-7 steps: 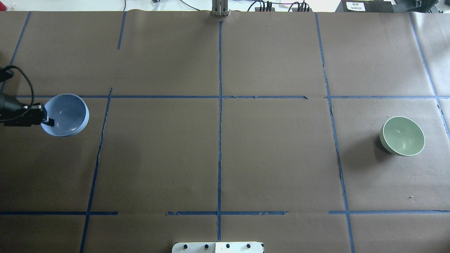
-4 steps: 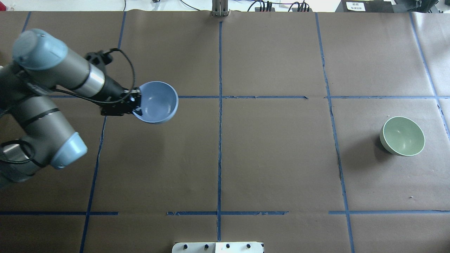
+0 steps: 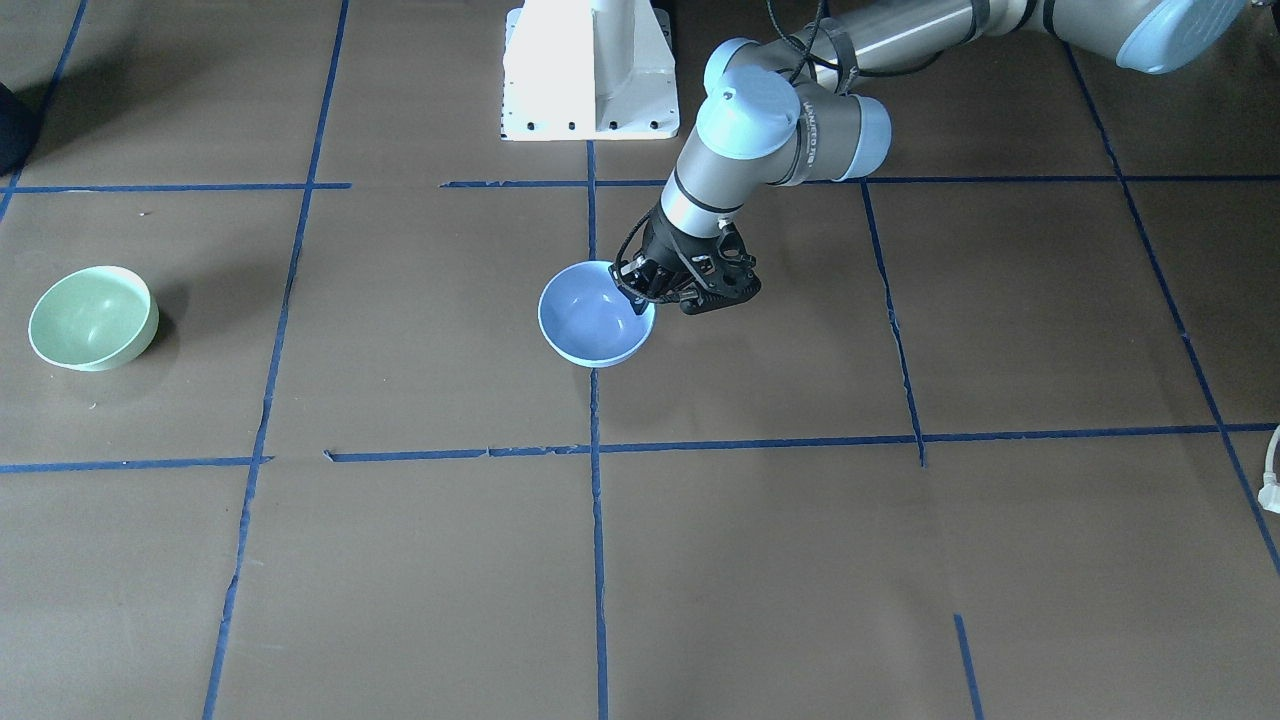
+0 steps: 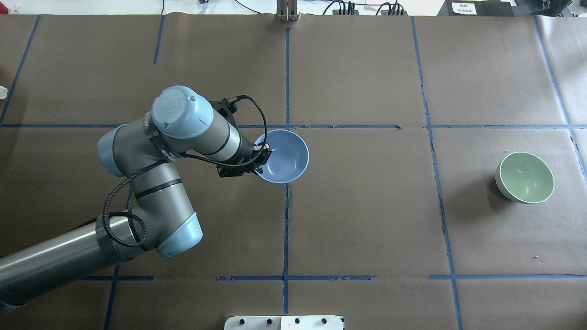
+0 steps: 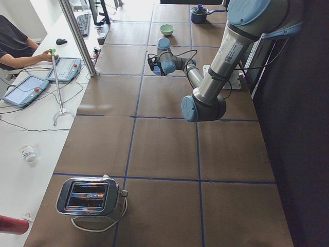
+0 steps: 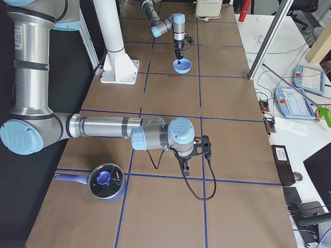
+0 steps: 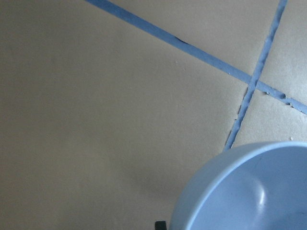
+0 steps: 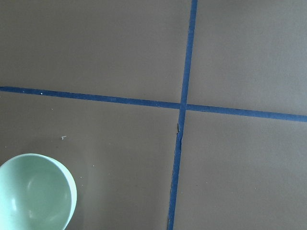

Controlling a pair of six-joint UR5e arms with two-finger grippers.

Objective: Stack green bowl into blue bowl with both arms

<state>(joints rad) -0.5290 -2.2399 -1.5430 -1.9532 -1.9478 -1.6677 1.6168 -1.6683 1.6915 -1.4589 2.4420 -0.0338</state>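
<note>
The blue bowl [image 4: 286, 153] is upright near the table's centre, on the middle tape line, and also shows in the front view [image 3: 590, 320]. My left gripper [image 4: 262, 159] is shut on its left rim, one finger inside the bowl. It holds the bowl low, and I cannot tell whether the bowl touches the table. The left wrist view shows the bowl's rim [image 7: 249, 191]. The green bowl [image 4: 525, 178] stands alone at the far right, and shows in the right wrist view [image 8: 36, 191]. My right gripper [image 6: 184, 164] shows only in the exterior right view, and is open.
Blue tape lines [image 4: 286, 215] divide the brown paper table. The white base pedestal [image 3: 590, 70] stands at the robot's side. A lidded pot [image 6: 106, 181] sits beyond the right arm. A toaster [image 5: 90, 195] stands at the table's left end.
My left arm has carried the blue bowl from the table's far left to its centre. The green bowl has not moved.
</note>
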